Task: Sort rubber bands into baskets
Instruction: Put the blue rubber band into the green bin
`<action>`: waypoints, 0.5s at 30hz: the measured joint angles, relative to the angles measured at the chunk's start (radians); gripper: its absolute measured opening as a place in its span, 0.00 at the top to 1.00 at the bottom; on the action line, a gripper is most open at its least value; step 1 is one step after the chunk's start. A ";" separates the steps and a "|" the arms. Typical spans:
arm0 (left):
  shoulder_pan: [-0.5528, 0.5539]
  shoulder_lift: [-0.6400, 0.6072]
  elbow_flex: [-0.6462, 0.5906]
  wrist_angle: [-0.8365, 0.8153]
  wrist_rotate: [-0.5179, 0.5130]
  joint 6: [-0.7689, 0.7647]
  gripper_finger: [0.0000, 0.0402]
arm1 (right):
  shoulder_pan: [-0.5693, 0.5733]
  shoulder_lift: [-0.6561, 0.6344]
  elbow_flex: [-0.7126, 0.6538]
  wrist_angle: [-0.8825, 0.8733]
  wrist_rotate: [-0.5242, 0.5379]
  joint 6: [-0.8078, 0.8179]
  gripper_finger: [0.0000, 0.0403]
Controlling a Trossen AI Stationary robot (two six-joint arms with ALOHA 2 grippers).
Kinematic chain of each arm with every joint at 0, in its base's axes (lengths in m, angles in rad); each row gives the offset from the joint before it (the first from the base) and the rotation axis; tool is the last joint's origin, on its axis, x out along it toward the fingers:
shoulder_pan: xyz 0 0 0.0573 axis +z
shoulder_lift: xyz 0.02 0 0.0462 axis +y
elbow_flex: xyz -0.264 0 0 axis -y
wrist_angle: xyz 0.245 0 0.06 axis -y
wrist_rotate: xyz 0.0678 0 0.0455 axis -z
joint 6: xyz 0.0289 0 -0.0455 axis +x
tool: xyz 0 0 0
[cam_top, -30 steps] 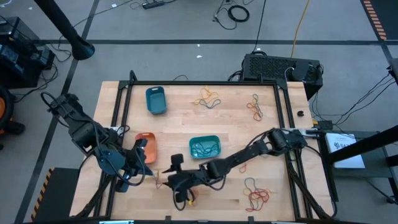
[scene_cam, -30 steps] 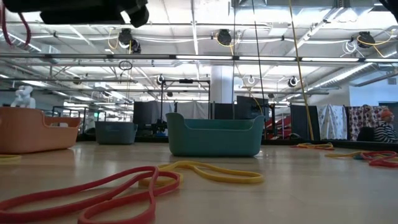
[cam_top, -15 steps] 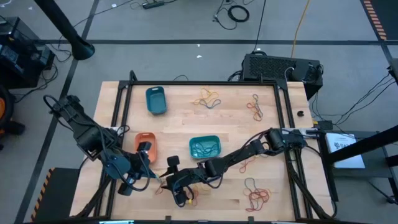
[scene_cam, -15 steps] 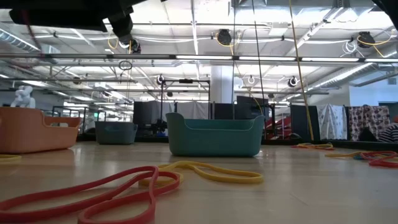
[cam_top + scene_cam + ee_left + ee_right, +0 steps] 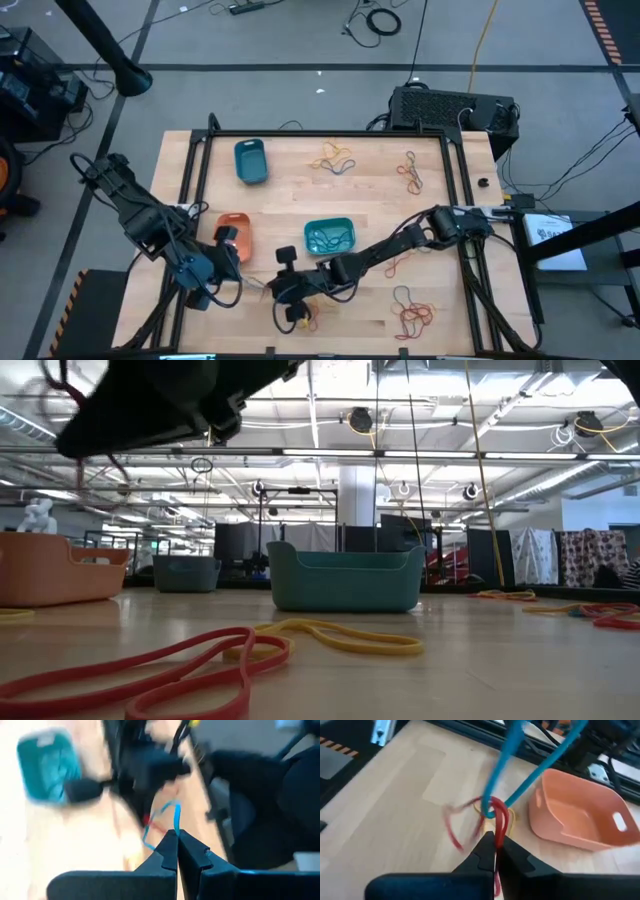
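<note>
Claws pinch linked bands: left (image 5: pixel 177 836) blue band (image 5: pixel 530 775), right (image 5: pixel 495 839) red band (image 5: pixel 500 820), stretched between.

Both arms reach toward the near middle of the counter (image 5: pixel 420 215), and their tips are close together there. The left arm comes in from the left side, bent at the elbow, with its wrist raised; the left claw (image 5: pixel 177 840) has its two dark fingers pressed together, pinching a blue band (image 5: pixel 176 817). The right arm stretches long and low across from the right side. The right claw (image 5: pixel 495 842) also has its fingers pressed together, nipping a red band (image 5: pixel 501 822).
</note>
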 joint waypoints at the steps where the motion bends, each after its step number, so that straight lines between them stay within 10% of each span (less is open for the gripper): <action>1: 0.000 0.000 0.000 -0.038 0.005 -0.018 1.00 | 0.002 -0.008 0.000 -0.021 0.021 0.007 0.99; 9: -0.007 0.000 -0.004 -0.386 0.026 -0.266 1.00 | 0.043 -0.043 0.000 -0.111 0.225 0.038 1.00; 15: -0.034 -0.007 -0.013 -0.416 0.088 -0.352 1.00 | 0.083 -0.078 0.000 -0.258 0.588 0.129 1.00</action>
